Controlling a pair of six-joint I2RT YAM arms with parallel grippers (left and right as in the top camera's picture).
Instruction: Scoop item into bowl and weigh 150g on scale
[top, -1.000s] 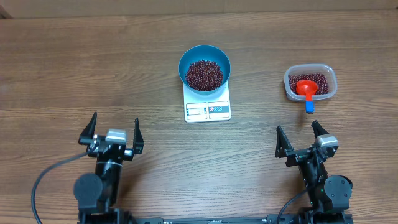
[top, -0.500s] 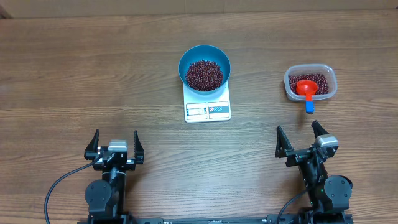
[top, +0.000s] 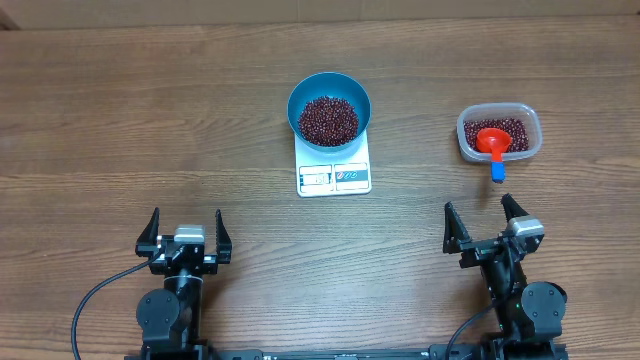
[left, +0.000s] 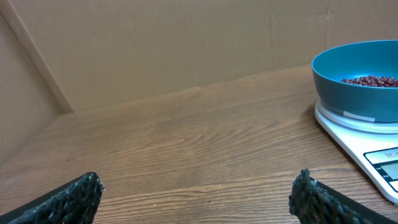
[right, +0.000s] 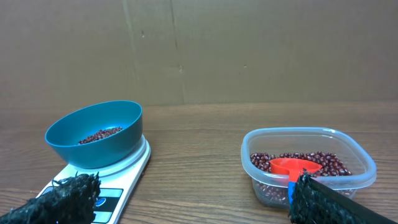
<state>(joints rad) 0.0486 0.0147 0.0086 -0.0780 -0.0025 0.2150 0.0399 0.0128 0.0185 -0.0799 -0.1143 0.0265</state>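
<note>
Left claw and right claw, both agape, over wood-grain table, cardboard wall behind.

Only 2 obstacle clusters stood on the brown wooden table. From the left gripper, 9 thru 12 o'clock was bare wood. The round deep bright blue bowl sat on the flat white rectangular scale at approx 1-2 o'clock, well apart. From the right gripper, the clear rounded-rectangular plastic tub stood near at 12 o'clock. A red plastic scoop lay inside w/ its blue handle jutting past the tub's near rim at 6 o'clock. Bowl & scale lay at 10 o'clock. An open lane ran btwn scale and tub. A brown cardboard wall closed the far edge.
</note>
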